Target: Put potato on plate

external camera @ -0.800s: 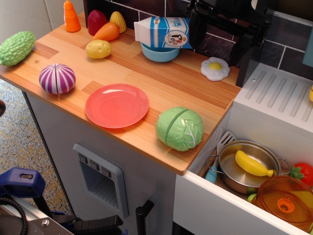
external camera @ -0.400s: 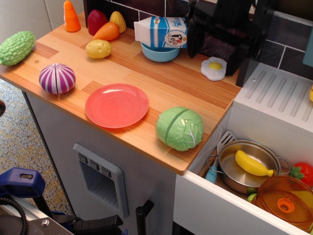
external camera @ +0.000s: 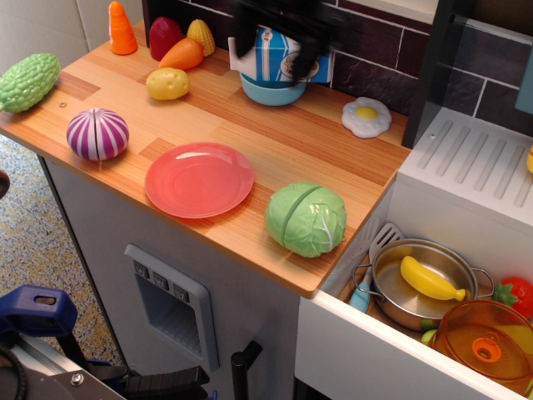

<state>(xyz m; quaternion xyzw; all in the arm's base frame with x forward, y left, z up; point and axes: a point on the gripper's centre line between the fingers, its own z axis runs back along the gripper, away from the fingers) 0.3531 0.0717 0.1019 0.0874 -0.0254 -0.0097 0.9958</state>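
Now the gripper (external camera: 275, 33) is in a different place than a moment before: it was at the back right, above the fried egg toy (external camera: 366, 117), and it has moved to the left, so that it hangs over the milk carton (external camera: 279, 54) and the light blue bowl (external camera: 272, 90). It is only a dark, blurred shape, which suggests quick motion. I judge that the arm travels toward the potato (external camera: 167, 83), so the reaching step is under way and nothing is grasped yet.

On the counter (external camera: 275, 150) itself nothing has changed. The potato lies at the back left, just beside the orange carrot (external camera: 183, 54) and well apart from the plate (external camera: 199, 179). The plate is bare, near the front edge, between the purple onion (external camera: 97, 133) and the green cabbage (external camera: 306, 218).

About the pose: the arm comes in from the top of the picture and stays above the objects, touching none of them as far as I can see. Two dark fingers seem to point down, but the blur is too strong; I cannot tell if they are spread or pressed together.
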